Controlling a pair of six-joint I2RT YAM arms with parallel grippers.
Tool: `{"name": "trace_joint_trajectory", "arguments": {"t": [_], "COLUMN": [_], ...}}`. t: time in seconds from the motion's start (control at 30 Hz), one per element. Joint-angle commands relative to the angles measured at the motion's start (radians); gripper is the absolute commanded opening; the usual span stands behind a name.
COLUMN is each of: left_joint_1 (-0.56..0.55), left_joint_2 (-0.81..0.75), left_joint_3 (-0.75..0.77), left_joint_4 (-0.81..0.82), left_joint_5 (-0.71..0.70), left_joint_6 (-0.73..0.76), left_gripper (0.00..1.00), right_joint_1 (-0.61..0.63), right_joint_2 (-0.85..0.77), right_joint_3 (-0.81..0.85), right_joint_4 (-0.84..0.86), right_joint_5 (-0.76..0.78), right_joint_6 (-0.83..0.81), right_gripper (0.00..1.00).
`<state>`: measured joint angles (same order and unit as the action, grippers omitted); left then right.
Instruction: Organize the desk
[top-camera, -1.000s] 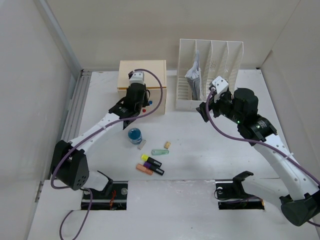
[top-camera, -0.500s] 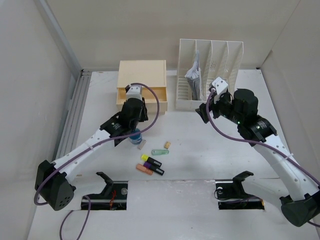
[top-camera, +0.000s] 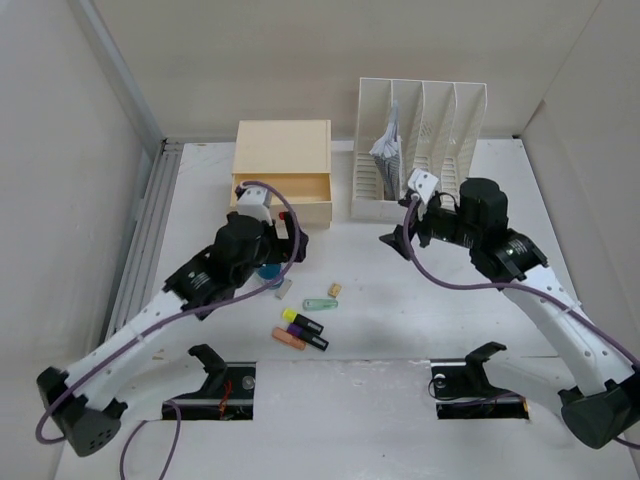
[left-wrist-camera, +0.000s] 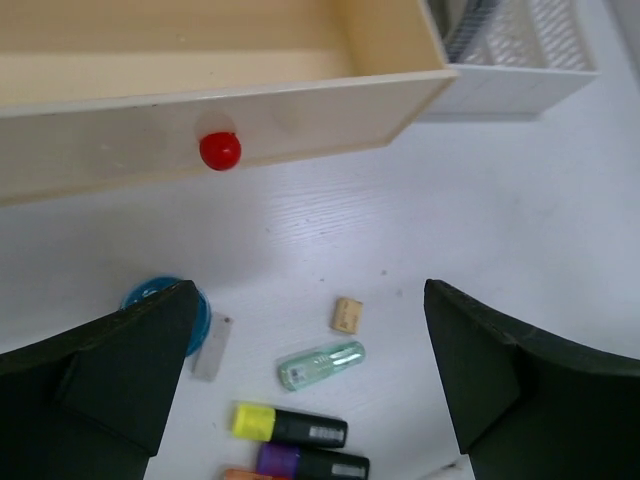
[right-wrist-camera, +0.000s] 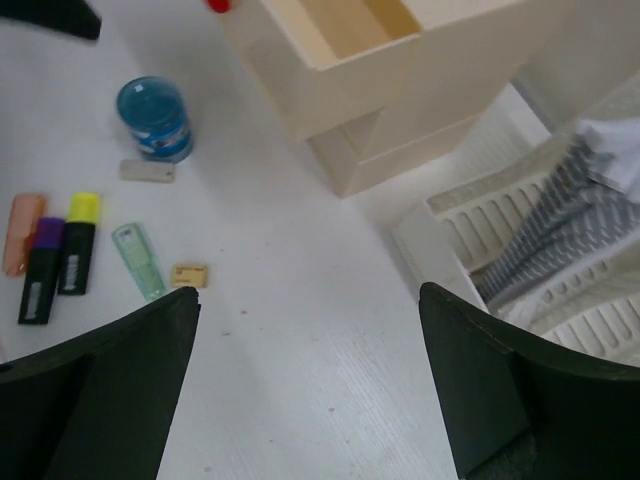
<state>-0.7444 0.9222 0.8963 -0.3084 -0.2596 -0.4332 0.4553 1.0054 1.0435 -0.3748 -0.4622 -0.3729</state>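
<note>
On the white desk lie a yellow marker, a purple marker, an orange marker, a clear green stick, a small tan eraser and a blue round container. The cream drawer box has its top drawer pulled out, red knob in front. My left gripper hovers open just in front of that drawer, above the container. My right gripper hangs open over bare desk in front of the file rack. Both hold nothing.
A white slotted file rack at the back right holds a folded umbrella. A small grey strip lies beside the blue container. Walls close in the left, back and right sides. Two dark mounts sit at the near edge.
The top drawer has been pulled out. My left gripper has let go of the red knob, opened and drawn back toward the near edge. The right gripper has shifted slightly left.
</note>
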Motion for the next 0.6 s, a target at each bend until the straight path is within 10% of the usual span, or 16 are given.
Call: {"name": "trace_joint_trajectory", "arguments": {"t": [0.0, 0.27, 0.57], "left_joint_1": [-0.015, -0.015, -0.004], "left_joint_2": [-0.167, -0.517, -0.577], "left_joint_3": [0.059, -0.011, -0.106], "left_joint_4": [-0.041, 0.021, 0.094], "left_joint_5": [0.042, -0.51, -0.555], "left_joint_6": [-0.035, -0.001, 0.039], "left_gripper": [0.95, 0.98, 0.99], "right_joint_1": [0.054, 0.344, 0.456], "right_joint_2": [0.001, 0.282, 0.613], "right_joint_3": [-0.02, 0.027, 0.214], "right_joint_4": [-0.015, 0.019, 0.183], "right_joint_5": [-0.197, -0.091, 0.059], "right_joint_6": [-0.153, -0.308, -0.363], "right_gripper": [0.95, 0.93, 0.95]}}
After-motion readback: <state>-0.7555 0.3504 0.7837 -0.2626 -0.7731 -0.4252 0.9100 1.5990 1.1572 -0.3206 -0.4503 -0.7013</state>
